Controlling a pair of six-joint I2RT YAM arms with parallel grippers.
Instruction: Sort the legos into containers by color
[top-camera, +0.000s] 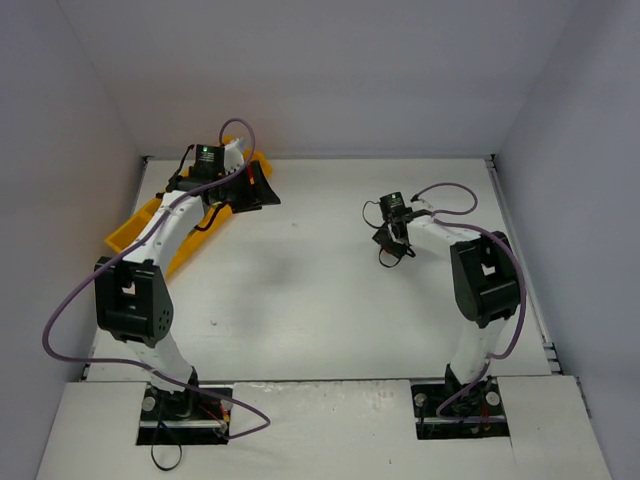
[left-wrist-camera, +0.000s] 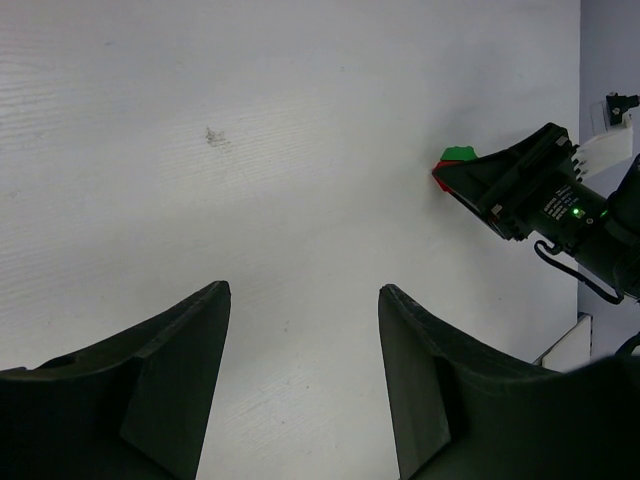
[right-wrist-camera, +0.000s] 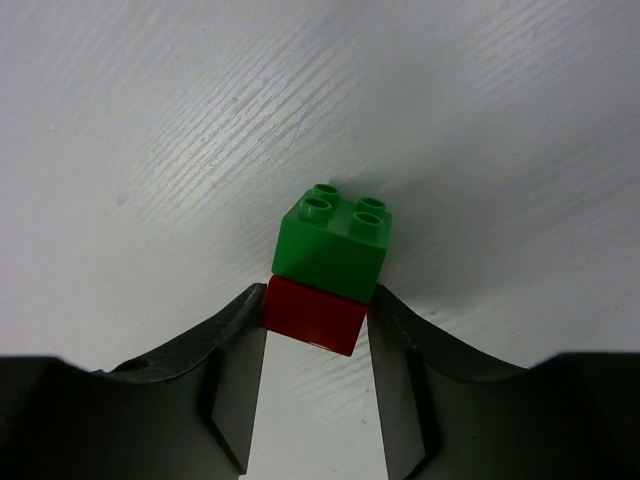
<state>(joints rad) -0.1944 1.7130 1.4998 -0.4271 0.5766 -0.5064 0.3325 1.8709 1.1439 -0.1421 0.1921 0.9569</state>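
A four-stud green brick (right-wrist-camera: 332, 240) sits on a red brick (right-wrist-camera: 315, 318), right of centre on the table (right-wrist-camera: 150, 120). The right gripper (right-wrist-camera: 318, 300) pinches the red one; the left gripper (left-wrist-camera: 305, 290) hangs open by the tray (top-camera: 135, 232). Right gripper's print: unreadable.

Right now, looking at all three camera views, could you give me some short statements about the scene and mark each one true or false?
1. The right gripper grips the red plastic brick. True.
2. A green plastic brick sits on top of that red one. True.
3. The left gripper holds a blue brick. False: its jaws stand open and empty over the white table.
4. The long orange-yellow plastic tray lies under the right arm. False: it lies far left, under the left arm.
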